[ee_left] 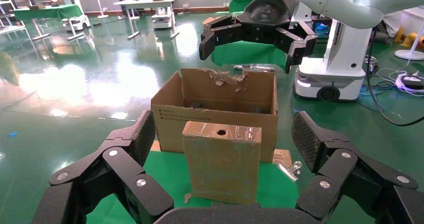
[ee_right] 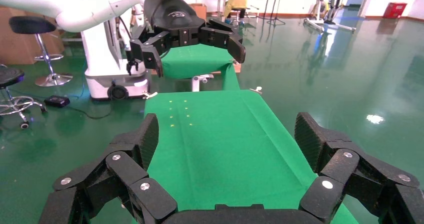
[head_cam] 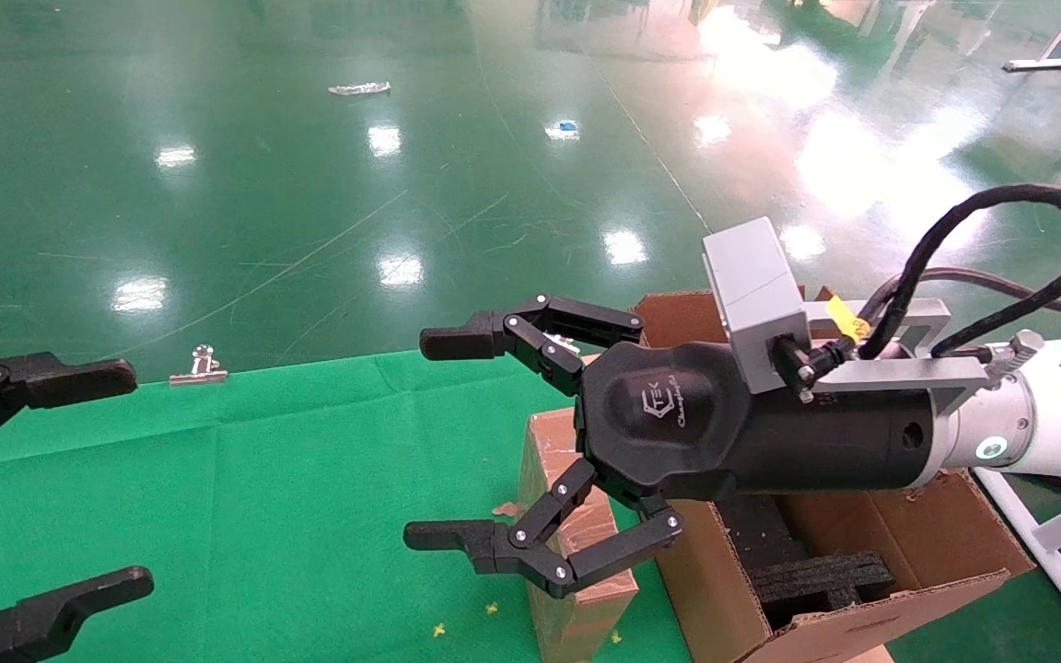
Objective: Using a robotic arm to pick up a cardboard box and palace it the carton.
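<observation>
Left of the upright flat brown cardboard box (head_cam: 577, 543), the left pincer (head_cam: 33, 479) is idling, spread wide; above it the right pincer (head_cam: 494, 442) is hovering released, seemingly poised to grasp; beside it the large brown corrugated carton (head_cam: 862, 552) is waiting on the green-clothed table (head_cam: 217, 516).

Bright, even overhead light. Strong white glare patches on the glossy green floor (head_cam: 309, 184) beyond the green cloth (head_cam: 245, 497), worst beyond the carton (head_cam: 862, 552). Shadows soft. Everything sharp, no motion blur.
</observation>
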`<action>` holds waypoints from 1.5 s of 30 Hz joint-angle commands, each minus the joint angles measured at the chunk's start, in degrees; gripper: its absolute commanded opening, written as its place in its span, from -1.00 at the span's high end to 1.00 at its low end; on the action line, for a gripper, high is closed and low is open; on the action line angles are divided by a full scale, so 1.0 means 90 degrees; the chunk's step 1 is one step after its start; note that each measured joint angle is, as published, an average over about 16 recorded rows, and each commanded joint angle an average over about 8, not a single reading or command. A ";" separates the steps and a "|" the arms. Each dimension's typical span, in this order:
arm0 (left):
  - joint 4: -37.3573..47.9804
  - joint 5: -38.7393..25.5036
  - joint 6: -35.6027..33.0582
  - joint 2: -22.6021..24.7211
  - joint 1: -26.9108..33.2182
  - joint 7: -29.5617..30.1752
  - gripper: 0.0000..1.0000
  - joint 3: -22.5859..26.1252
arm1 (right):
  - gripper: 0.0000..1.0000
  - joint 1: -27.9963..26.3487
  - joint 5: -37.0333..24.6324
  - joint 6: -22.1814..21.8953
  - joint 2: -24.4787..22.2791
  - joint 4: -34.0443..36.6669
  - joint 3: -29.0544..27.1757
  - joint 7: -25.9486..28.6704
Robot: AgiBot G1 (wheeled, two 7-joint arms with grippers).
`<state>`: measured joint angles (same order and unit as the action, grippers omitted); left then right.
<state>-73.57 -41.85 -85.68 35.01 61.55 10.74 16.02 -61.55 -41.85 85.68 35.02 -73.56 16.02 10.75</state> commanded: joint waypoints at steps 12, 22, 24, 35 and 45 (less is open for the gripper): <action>0.0001 0.0000 0.0000 0.0000 0.0001 -0.0001 -1.00 0.0001 | -1.00 -0.0009 -0.0027 -0.0004 -0.0002 -0.0019 0.0011 0.0004; 0.0006 0.0003 -0.0001 0.0000 0.0004 -0.0004 -1.00 0.0006 | -1.00 -0.0645 -0.1362 0.0043 0.0150 -0.0390 0.0699 0.0463; 0.0006 0.0003 -0.0001 -0.0001 0.0004 -0.0005 -1.00 0.0007 | -1.00 -0.0970 -0.1897 0.0138 0.0295 -0.0428 0.1006 0.0638; 0.0007 0.0007 0.0001 -0.0003 0.0006 -0.0008 -1.00 0.0013 | -1.00 -0.2825 -0.4375 0.0465 0.1278 -0.0469 0.3030 0.1935; 0.0007 0.0010 0.0003 -0.0005 0.0007 -0.0010 -1.00 0.0018 | -1.00 -0.4617 -0.4846 0.0555 0.1561 -0.0459 0.4639 0.2842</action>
<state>-73.50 -41.75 -85.65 34.97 61.61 10.65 16.18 -102.87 -84.98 90.60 48.77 -77.70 57.95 36.08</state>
